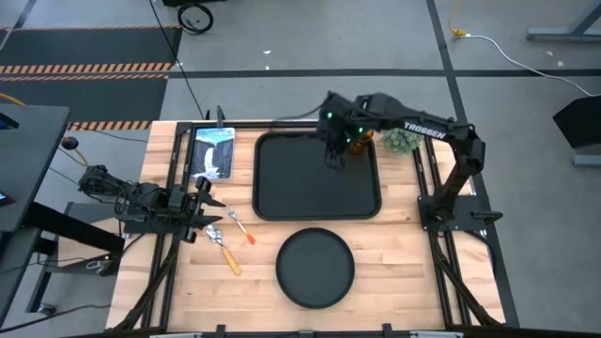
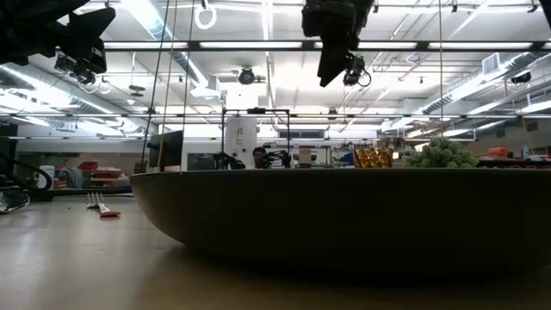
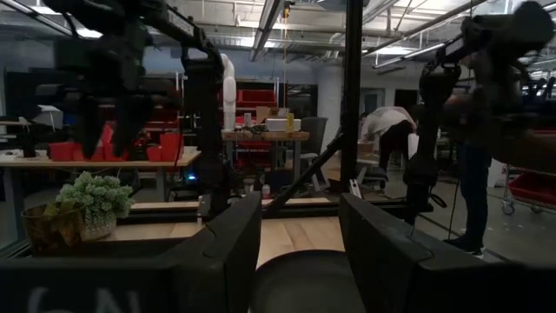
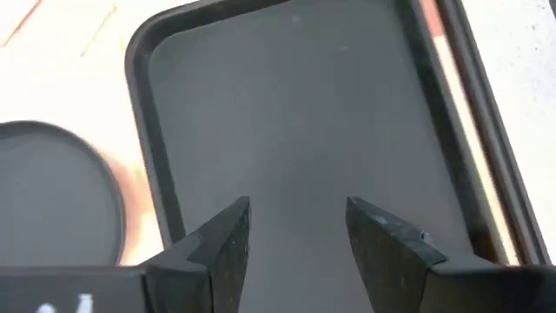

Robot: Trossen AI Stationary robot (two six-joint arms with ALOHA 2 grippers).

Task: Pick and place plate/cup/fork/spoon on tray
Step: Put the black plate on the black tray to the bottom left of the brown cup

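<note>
The black tray (image 1: 272, 202) lies at the table's middle. My right gripper (image 1: 336, 161) hangs open and empty above its far part, and the right wrist view (image 4: 295, 235) shows it over the bare tray floor (image 4: 304, 130). The round black plate (image 1: 315, 268) lies near the front edge. The fork (image 1: 242, 228) and the spoon (image 1: 225, 253) lie flat on the wood left of the plate. The amber cup (image 2: 373, 157) stands upright by the green plant (image 2: 441, 153). My left gripper (image 1: 208, 207) is open and empty at the table's left, just beside the fork.
The plant (image 1: 402, 141) stands off the tray's far right corner. A picture card (image 1: 211, 152) lies at the far left. Black frame rails (image 1: 174, 178) run along both table sides. People stand in the room beyond the table (image 3: 387, 130).
</note>
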